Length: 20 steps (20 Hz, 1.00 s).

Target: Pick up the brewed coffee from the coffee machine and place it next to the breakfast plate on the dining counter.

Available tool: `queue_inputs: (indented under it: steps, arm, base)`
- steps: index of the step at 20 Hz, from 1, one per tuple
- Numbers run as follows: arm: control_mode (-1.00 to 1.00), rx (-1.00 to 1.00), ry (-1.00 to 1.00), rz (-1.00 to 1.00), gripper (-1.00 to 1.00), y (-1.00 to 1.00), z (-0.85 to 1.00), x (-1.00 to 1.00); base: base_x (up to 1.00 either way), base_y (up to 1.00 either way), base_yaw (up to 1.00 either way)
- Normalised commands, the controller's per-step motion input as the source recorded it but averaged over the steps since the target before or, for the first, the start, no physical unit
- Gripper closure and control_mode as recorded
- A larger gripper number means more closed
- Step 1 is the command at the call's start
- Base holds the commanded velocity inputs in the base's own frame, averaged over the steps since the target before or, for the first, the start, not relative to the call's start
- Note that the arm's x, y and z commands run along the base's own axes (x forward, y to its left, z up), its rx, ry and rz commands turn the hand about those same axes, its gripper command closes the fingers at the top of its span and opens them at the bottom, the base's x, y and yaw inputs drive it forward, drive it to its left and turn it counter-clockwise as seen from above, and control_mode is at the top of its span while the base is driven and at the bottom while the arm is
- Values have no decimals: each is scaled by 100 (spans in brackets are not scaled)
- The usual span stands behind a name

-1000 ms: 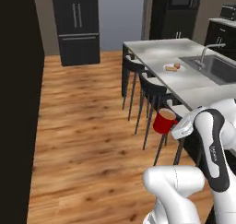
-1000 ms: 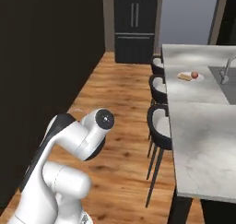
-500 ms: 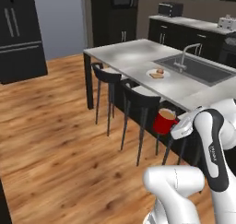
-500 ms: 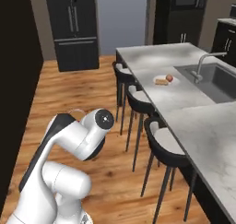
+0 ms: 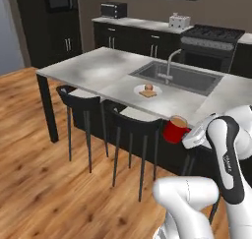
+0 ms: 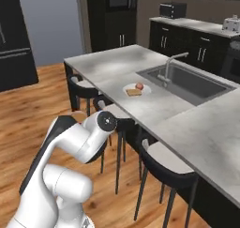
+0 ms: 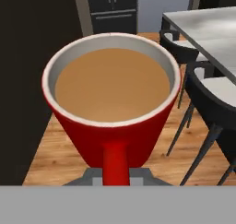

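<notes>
Carried level and upright: red mug (image 5: 175, 129) of brewed coffee, rim flat, tan liquid calm and near the brim, presumably kept so to avoid a spill while the base travels. Held out in front of the arm, over the floor, just short of the near edge of the dining surface (image 5: 98, 71) and beside the row of dark stools (image 5: 83, 98).

Claw (image 5: 189, 135) pressed together on the mug's handle; in the hand view the red handle (image 7: 115, 165) drops straight to 6 o'clock between the tips, mug body (image 7: 110, 126) directly ahead. Handle grip likely chosen to keep the cup vertical and the opening clear.

Breakfast plate (image 5: 147, 91) resting on the surface beside the sink (image 5: 179, 78), toast and a small round brown item on it; seen from the mug, roughly at 11 o'clock and well apart. In the right base view, plate (image 6: 136, 89) at 9 o'clock of the faucet (image 6: 169, 65).

Judged: transport stage, placement not yet begun; bare marble around the plate leaves room for setting down.
</notes>
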Motion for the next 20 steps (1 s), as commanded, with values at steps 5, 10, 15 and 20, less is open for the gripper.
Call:
queue_inputs:
  steps: [5,10,15,20]
  arm:
    - [100,0,0,0,100,0,0,0]
    - [100,0,0,0,100,0,0,0]
    - [100,0,0,0,100,0,0,0]
    - [100,0,0,0,100,0,0,0]
  base:
    - [100,81,-58]
    - [100,69,-55]
    - [94,44,-55]
    - [90,28,-54]
